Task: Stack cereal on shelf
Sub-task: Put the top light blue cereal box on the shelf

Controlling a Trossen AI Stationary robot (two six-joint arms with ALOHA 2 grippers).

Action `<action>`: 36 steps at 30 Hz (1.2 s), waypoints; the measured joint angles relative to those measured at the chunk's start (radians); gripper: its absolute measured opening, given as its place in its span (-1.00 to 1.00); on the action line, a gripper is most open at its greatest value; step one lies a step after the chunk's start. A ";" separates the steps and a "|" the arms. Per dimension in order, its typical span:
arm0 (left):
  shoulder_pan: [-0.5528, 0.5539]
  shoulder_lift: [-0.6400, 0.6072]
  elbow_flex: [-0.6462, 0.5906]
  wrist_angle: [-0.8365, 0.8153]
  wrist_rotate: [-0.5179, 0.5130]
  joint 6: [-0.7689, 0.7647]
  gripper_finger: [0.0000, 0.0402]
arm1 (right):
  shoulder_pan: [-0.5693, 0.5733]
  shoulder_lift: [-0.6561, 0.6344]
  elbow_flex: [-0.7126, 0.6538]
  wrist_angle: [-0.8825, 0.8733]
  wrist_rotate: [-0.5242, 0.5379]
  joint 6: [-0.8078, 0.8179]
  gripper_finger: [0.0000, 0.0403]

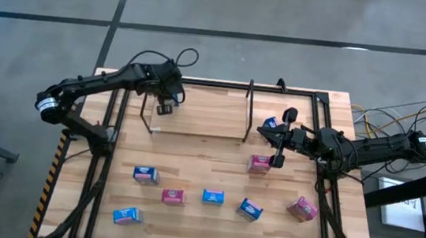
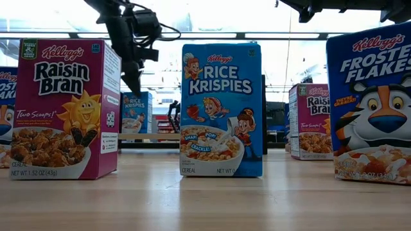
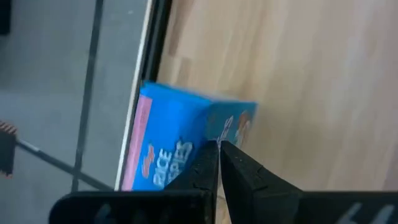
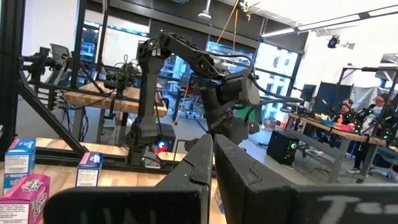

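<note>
While the left gripper hangs pinched shut and empty over the shelf beside a blue box, eight cereal boxes wait on the tabletop. The right gripper, also shut and empty, hovers near a pink box. It looks like a between-picks step: next, keep working at the blue box with the left gripper.

Bright blue and magenta cereal boxes with white patches; pale striped-wood table; black shelf rods.

Wood table; people at desks in bkgd.
</note>
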 joint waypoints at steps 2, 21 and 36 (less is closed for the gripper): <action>0.000 0.000 -0.001 -0.001 0.005 -0.004 -1.00 | 0.000 0.000 0.000 0.000 0.000 0.000 -0.96; -0.004 0.014 0.003 0.242 0.213 -0.099 -1.00 | 0.000 0.000 0.000 0.000 0.000 -0.007 -0.96; -0.003 0.037 0.001 0.168 0.038 -0.068 -1.00 | 0.000 0.000 0.000 0.001 0.000 -0.009 -0.96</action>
